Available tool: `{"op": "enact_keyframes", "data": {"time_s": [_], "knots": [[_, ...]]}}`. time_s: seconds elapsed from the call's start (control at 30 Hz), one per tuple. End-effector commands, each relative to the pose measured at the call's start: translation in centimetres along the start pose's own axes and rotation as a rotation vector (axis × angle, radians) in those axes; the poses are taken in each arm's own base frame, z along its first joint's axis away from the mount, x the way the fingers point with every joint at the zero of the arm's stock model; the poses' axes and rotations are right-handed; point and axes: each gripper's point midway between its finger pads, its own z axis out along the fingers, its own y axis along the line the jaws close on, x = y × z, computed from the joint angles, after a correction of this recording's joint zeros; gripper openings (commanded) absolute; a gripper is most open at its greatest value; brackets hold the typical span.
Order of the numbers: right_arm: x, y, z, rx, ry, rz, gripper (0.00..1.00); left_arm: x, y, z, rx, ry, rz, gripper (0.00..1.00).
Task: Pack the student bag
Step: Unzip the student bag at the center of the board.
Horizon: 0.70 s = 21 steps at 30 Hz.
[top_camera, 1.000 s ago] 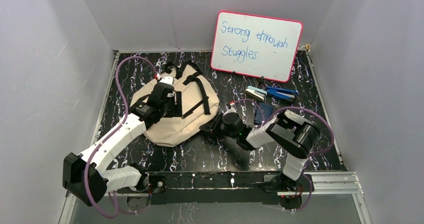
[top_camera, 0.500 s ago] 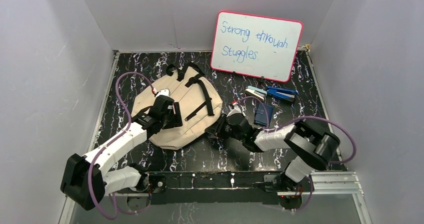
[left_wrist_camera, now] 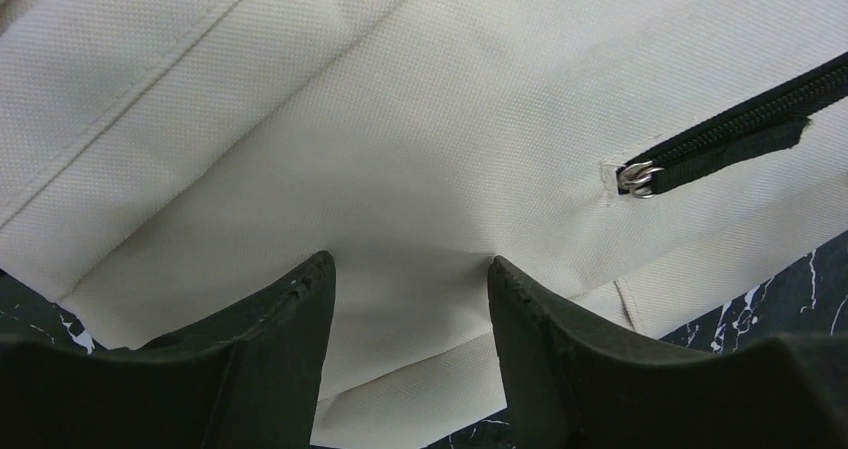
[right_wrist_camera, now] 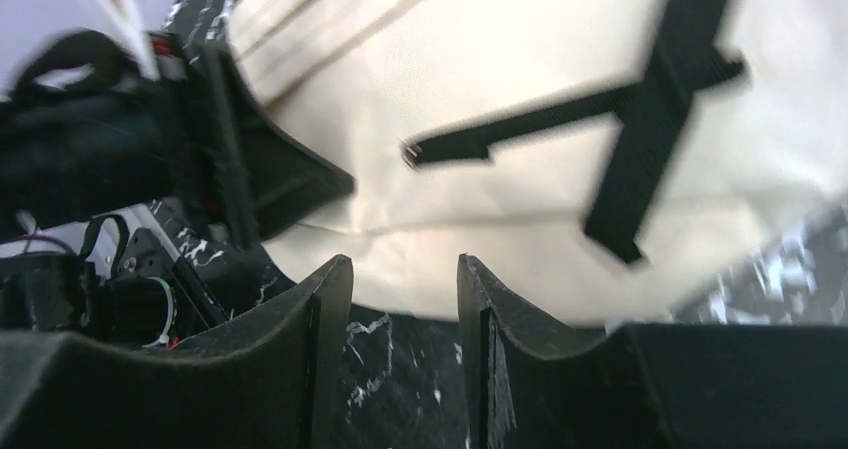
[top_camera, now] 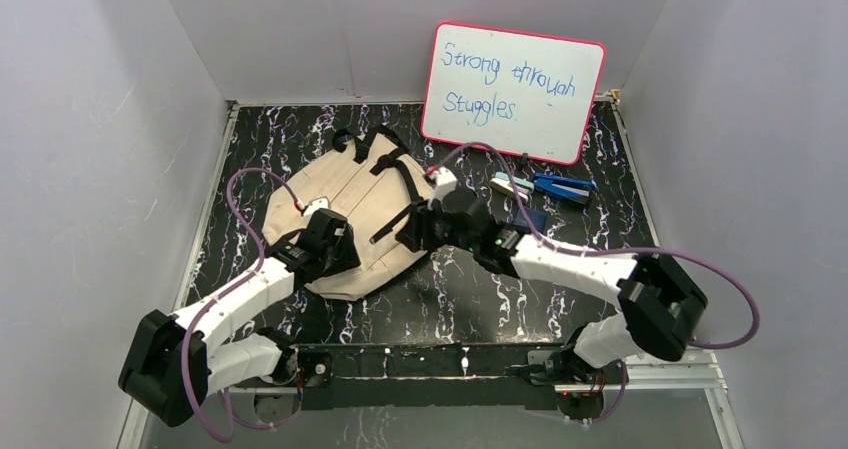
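We judge the packing barely begun. The stapler [top_camera: 512,187] and a blue tool [top_camera: 563,186] lie out at the foot of the whiteboard [top_camera: 513,91], and the one zipper [left_wrist_camera: 740,119] we can see is shut. The student bag [top_camera: 340,204] lies flat, in front of the whiteboard and off to its left. It is soft cream canvas, limp and creased, with its black straps [top_camera: 400,184] uppermost. The left gripper [left_wrist_camera: 410,264] straddles the bag's edge farthest from the whiteboard, fingers apart, not clamped. The right gripper [right_wrist_camera: 405,264] hovers at the edge nearer it, fingers apart and empty.
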Motion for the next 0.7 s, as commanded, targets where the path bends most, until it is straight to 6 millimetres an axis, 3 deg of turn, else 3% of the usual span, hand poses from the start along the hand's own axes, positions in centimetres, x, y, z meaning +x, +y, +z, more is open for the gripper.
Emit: {"op": "enact_keyframes", "data": {"time_s": [0.0, 0.1, 0.27, 0.67], "knots": [[-1.5, 3.5, 1.8, -0.142, 0.100, -0.256, 0.52, -0.3, 1.0, 0.0, -0.037, -0.035, -0.057, 0.54], [-1.4, 2.7, 3.9, -0.076, 0.187, -0.268, 0.59, -0.2, 1.1, -0.2, -0.038, -0.034, -0.061, 0.53], [-0.8, 1.4, 6.7, -0.019, 0.294, -0.265, 0.61, -0.2, 1.2, -0.4, -0.035, -0.038, -0.059, 0.53], [-0.4, -0.5, 9.0, 0.000, 0.379, -0.262, 0.65, -0.1, 1.1, -0.4, -0.037, -0.031, -0.050, 0.53]]}}
